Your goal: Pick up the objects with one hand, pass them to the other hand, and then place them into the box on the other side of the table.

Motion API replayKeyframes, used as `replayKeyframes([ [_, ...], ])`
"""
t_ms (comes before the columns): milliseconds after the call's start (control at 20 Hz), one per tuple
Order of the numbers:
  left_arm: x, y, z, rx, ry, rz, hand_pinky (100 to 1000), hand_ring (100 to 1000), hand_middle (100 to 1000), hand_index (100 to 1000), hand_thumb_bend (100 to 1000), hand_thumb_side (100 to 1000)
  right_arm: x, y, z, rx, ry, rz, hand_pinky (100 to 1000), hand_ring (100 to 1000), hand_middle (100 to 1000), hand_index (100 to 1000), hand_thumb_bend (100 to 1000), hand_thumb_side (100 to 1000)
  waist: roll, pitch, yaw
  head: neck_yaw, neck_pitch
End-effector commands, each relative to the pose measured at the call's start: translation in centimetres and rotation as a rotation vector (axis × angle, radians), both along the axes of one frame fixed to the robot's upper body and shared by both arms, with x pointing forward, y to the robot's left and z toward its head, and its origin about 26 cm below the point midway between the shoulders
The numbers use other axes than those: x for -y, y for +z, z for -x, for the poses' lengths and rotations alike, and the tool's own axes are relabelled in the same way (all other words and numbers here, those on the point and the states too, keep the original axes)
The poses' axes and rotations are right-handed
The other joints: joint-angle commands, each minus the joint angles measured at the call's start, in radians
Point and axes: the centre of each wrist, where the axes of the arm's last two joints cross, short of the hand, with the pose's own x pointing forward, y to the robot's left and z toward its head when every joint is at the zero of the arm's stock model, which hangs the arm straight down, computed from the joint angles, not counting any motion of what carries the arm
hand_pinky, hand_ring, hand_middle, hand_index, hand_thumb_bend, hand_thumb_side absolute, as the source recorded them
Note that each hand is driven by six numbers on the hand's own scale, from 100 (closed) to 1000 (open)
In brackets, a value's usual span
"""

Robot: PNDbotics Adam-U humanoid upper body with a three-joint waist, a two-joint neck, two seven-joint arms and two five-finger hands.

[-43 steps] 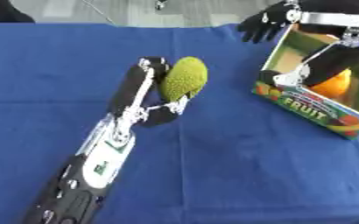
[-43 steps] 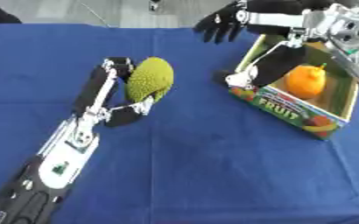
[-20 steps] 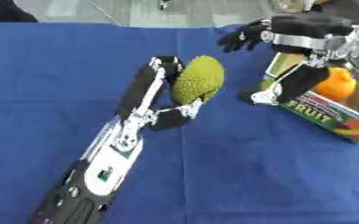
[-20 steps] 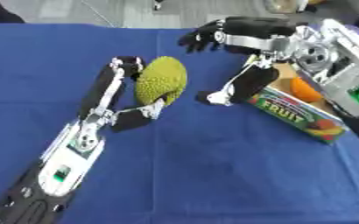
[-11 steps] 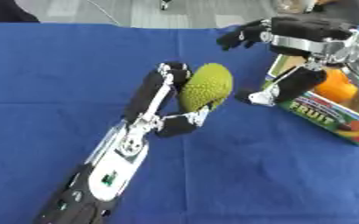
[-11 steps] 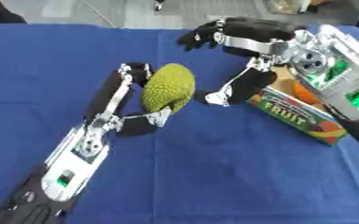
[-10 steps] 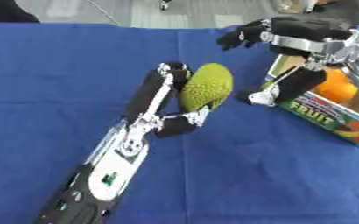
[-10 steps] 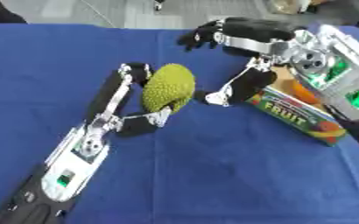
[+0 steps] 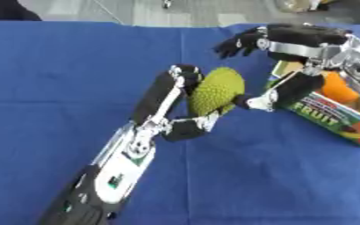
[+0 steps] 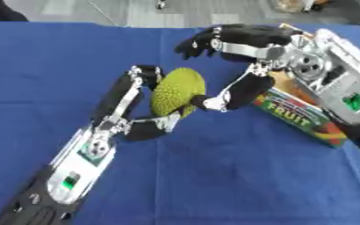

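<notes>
the left hand [image 9: 185, 102] is curled round a bumpy green fruit [image 9: 214, 90], fingers along the fruit's far-left side and the thumb hooked under its near end, holding it up over the blue worktop [image 9: 60, 79]. the fruit sits just left of the box [image 9: 329, 115], close to the box's near-left corner. the right hand [image 10: 231, 66] reaches in above the box with its fingers spread apart, closed on nothing; its upper fingers [image 10: 197, 43] arch over the top of the fruit and the lower one [image 10: 214, 102] comes right up against the fruit's right side. the box, printed with the word fruit, lies at the right edge of the worktop and has an orange [image 9: 337, 87] inside it.
</notes>
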Motion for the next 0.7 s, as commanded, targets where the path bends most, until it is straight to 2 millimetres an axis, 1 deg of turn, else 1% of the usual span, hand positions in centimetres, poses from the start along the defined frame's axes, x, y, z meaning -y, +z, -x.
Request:
replayKeyframes([
  [50, 0.9, 0.84, 0.22, 0.029, -0.02, 0.009, 480, 466, 415, 444, 100, 100, 0.03, 0.9, 0.23, 0.017, 0.006, 0.006, 808, 860, 814, 946, 327, 339, -0.013, 0.001, -0.001, -0.001, -0.013],
  [300, 1.13, 0.62, 0.12, 0.031, -0.02, 0.005, 481, 467, 416, 444, 100, 100, 0.01, 0.76, 0.23, 0.007, 0.008, 0.01, 801, 848, 799, 935, 323, 340, -0.014, 0.003, -0.001, 0.0, -0.015],
  [450, 1.34, 0.75, 0.19, 0.039, -0.027, 0.001, 483, 468, 417, 445, 100, 100, -0.03, 0.61, 0.22, -0.001, 0.009, 0.018, 787, 822, 775, 920, 320, 335, -0.014, 0.003, -0.002, 0.0, -0.015],
  [700, 1.41, 0.95, 0.2, 0.057, -0.026, -0.009, 485, 470, 418, 446, 100, 100, 0.02, 0.39, 0.23, -0.021, 0.014, 0.062, 781, 806, 758, 910, 312, 328, -0.012, 0.004, -0.002, 0.0, -0.016],
])
